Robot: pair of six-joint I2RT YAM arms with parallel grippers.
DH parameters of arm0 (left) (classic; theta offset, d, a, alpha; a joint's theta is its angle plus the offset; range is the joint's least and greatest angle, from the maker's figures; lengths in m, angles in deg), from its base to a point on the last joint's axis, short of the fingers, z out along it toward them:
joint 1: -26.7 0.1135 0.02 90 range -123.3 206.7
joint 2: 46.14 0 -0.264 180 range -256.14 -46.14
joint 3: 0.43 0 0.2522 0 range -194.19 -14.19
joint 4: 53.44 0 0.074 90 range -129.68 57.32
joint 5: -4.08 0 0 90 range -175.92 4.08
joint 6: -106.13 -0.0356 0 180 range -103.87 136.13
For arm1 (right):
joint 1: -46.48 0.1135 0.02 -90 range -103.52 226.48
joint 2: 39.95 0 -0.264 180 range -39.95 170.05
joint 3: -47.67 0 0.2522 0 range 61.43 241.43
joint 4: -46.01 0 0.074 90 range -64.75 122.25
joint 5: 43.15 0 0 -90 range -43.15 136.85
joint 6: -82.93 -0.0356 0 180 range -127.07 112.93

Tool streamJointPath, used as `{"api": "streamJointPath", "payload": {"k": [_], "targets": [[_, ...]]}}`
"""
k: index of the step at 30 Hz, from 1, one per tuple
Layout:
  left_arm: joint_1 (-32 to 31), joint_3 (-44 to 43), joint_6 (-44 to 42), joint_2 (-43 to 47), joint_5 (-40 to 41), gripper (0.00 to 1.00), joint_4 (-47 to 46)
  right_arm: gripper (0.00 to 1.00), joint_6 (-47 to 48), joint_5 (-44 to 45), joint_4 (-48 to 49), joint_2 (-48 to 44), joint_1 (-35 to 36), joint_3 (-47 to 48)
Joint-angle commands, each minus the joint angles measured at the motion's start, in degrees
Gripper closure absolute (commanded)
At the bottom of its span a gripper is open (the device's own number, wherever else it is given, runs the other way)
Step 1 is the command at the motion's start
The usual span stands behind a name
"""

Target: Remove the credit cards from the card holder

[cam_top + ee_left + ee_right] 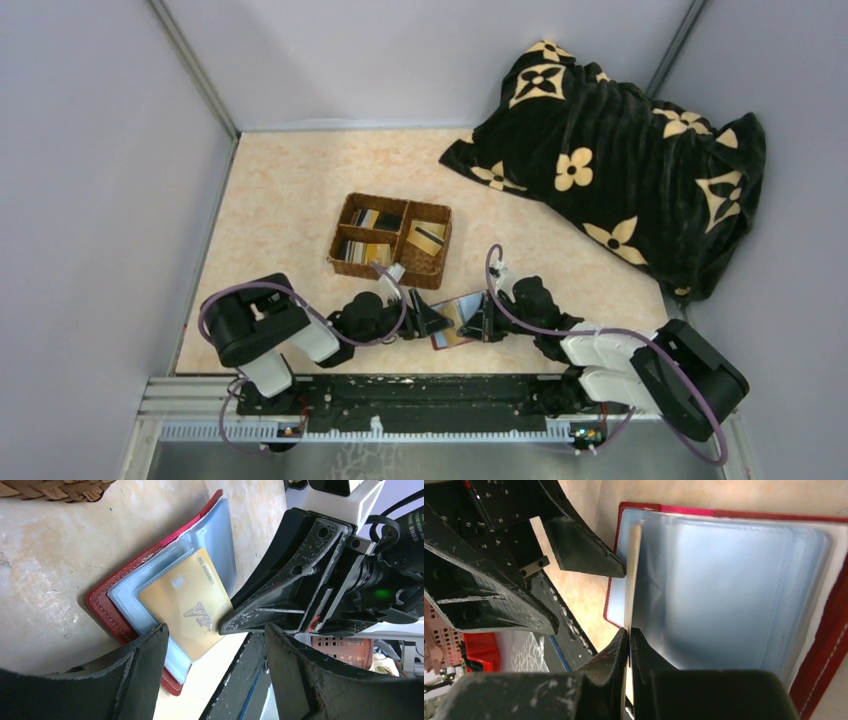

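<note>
Count: one red card holder (pixel 455 322) (pixel 107 610) (pixel 724 580), lying open on the table (pixel 280 200) near its near edge, between the two grippers and just near-right of one brown divided basket (pixel 392 240). One gold card (pixel 185 605) (pixel 634 570) marked VIP sits partly out of a clear bluish pocket. Loose cards (pixel 365 250) lie in the basket's compartments (number not countable from the top view). One black flower-patterned blanket (pixel 620 150) occupies the far right. Right gripper (pixel 483 318) (pixel 227 622) (pixel 629 632): fingers pressed together on the gold card's edge, card seen edge-on between them. Left gripper (pixel 428 318) (pixel 216 630) (pixel 585 600): fingers wide apart, holding nothing. One fingertip stands just beside the card's far end, and contact cannot be confirmed.
</note>
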Motion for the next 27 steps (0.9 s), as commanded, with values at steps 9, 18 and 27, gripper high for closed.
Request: {"api": "streamJointPath", "payload": {"k": [9, 18, 27], "targets": [[0.1, -1.1, 0.2, -4.8, -1.0, 0.24, -2.3, 0.74, 2.9, -3.4, 2.9, -0.4, -0.4, 2.7], [0.1, -0.2, 0.2, -4.4, -0.8, 0.24, -2.3, 0.91, 2.9, -1.9, 1.6, -2.1, -0.5, 2.1], [0.2, -0.3, 1.2, -6.8, -1.8, 0.24, -4.7, 0.92, 3.7, -0.2, -3.4, -6.2, -1.0, 2.3]]}}
